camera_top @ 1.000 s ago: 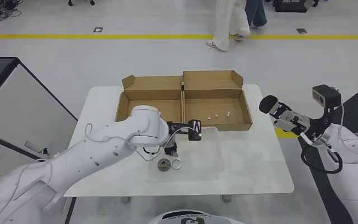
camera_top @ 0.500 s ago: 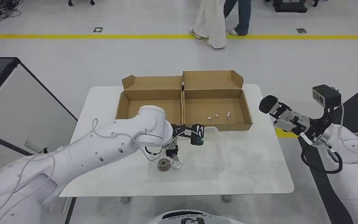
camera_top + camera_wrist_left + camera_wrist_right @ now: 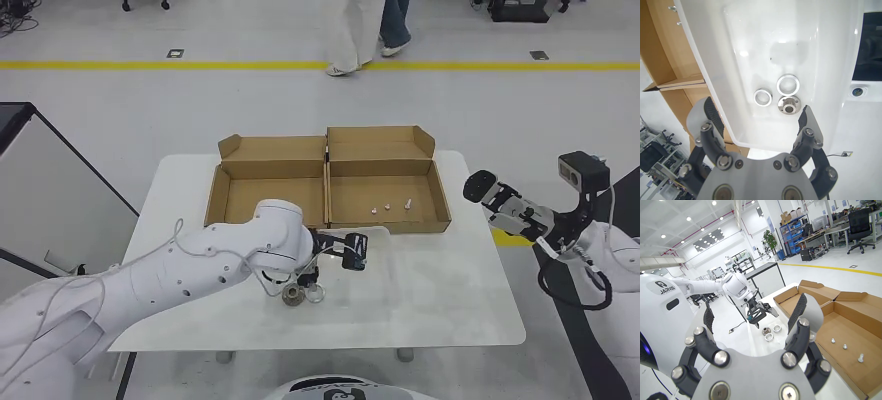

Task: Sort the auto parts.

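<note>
Two silver rings [image 3: 762, 97] [image 3: 788, 84] and a flanged metal hub [image 3: 789, 105] lie close together in a white tray on the table [image 3: 440, 290], near its front. My left gripper [image 3: 759, 115] hangs open just above them, the hub [image 3: 293, 294] close to one fingertip [image 3: 804, 117]. Three small bolts [image 3: 388, 207] lie in the right compartment of the cardboard box [image 3: 327, 150]. My right gripper [image 3: 480, 186] is open and holds nothing, in the air past the table's right edge. From there the left gripper [image 3: 762, 311] shows above the rings [image 3: 776, 328] and hub [image 3: 765, 331].
The left compartment [image 3: 270, 197] of the box holds nothing I can see. The box stands along the table's far side with its lids folded back. A dark-framed cabinet [image 3: 40, 190] stands off the table's left side.
The left arm has barely moved and still hangs over the rings and hub. The right arm has not moved.
</note>
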`<action>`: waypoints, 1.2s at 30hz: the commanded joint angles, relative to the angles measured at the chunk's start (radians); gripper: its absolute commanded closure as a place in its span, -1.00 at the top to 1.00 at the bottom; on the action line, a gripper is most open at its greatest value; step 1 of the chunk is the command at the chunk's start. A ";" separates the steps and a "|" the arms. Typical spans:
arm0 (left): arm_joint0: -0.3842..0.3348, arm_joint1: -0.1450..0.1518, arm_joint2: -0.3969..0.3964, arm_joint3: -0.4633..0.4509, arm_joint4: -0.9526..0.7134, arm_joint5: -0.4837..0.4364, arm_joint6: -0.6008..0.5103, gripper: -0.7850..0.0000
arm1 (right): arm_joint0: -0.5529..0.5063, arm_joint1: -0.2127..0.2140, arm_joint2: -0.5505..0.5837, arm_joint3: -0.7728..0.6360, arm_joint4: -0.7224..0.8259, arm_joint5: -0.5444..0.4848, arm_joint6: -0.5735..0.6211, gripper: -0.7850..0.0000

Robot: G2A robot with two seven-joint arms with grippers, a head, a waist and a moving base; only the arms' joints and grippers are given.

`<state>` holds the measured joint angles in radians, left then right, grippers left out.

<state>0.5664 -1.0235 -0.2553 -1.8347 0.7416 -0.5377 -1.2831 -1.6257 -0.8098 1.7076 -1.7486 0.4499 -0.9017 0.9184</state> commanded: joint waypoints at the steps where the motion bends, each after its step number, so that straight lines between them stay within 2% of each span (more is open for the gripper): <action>1: -0.017 -0.002 0.020 0.007 -0.026 0.008 -0.008 1.00 | 0.000 0.000 0.000 0.000 0.000 0.000 0.000 1.00; 6: -0.080 -0.017 0.085 0.035 -0.092 0.025 -0.024 1.00 | 0.000 0.000 0.000 0.000 0.000 0.000 0.000 1.00; 12: -0.101 -0.055 0.085 0.077 -0.075 0.015 -0.015 1.00 | 0.000 0.000 0.000 0.000 0.000 0.000 0.000 1.00; 15: -0.085 -0.073 0.085 0.097 -0.040 0.017 -0.017 0.55 | 0.000 0.000 0.000 0.000 0.000 0.000 0.000 1.00; 17: -0.070 -0.083 0.085 0.102 -0.022 0.016 -0.016 0.40 | 0.000 0.000 0.000 0.000 0.000 0.000 0.000 1.00; 18: -0.064 -0.086 0.085 0.108 -0.015 0.016 -0.015 0.19 | 0.000 0.000 0.000 0.000 0.000 0.000 0.000 1.00; 20: -0.053 -0.092 0.085 0.119 0.008 0.018 -0.017 0.00 | 0.000 0.000 0.000 0.000 0.000 0.000 0.000 1.00; 36: -0.003 -0.102 0.085 0.217 0.092 -0.002 0.003 -0.19 | 0.000 0.000 0.000 0.000 0.000 0.000 0.000 1.00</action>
<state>0.5603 -1.1251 -0.1700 -1.6216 0.8321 -0.5402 -1.2801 -1.6257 -0.8098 1.7076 -1.7486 0.4499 -0.9017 0.9184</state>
